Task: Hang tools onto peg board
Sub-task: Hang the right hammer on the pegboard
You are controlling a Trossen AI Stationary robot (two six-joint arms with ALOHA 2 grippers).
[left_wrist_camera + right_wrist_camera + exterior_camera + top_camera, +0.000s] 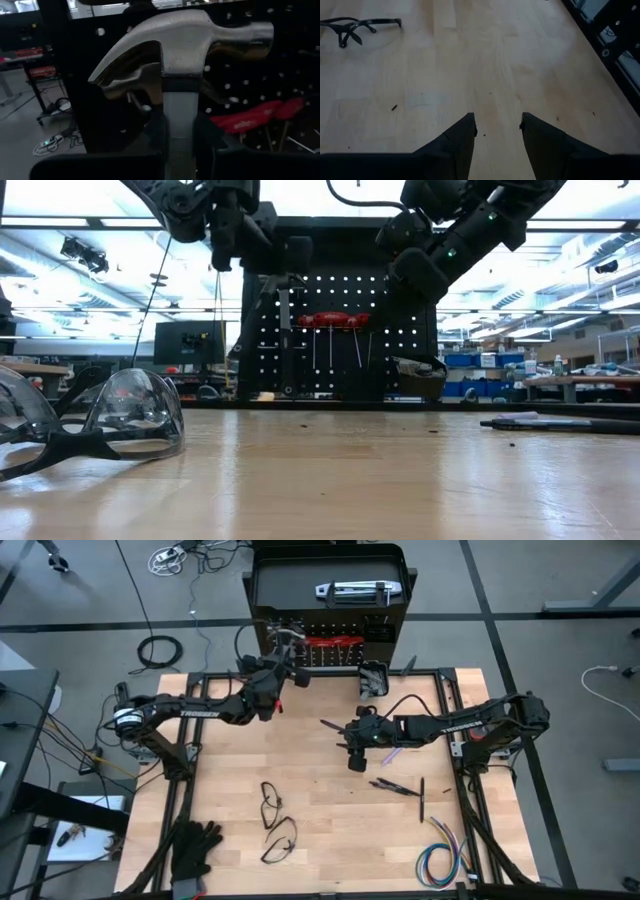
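**Hammer held up at the peg board**

The wooden bench [330, 830] filled the middle of the high view, with grey floor around it and the black peg board [340, 330] standing upright at its far edge, top centre of the frame. Red-handled tools [332, 320] hung in a row on the board, and a small black bin [420, 380] sat at its lower right in the low view.

My left fingers [180, 145] were nearly closed on the neck of a steel hammer [185, 45], its claw and face raised right in front of the board's holes. In the high view that arm reached in from the left to the board's left end [275, 675].

My right fingers [497, 127] stood partly apart and held nothing, hovering over bare wood near the centre right of the high view [355, 755].

Thin dark tools [405, 788] lay on the bench at lower right of that arm. Two pairs of safety glasses [272, 805] lay lower centre, black gloves [195, 848] at lower left, and a coloured wire bundle [440, 860] at lower right.
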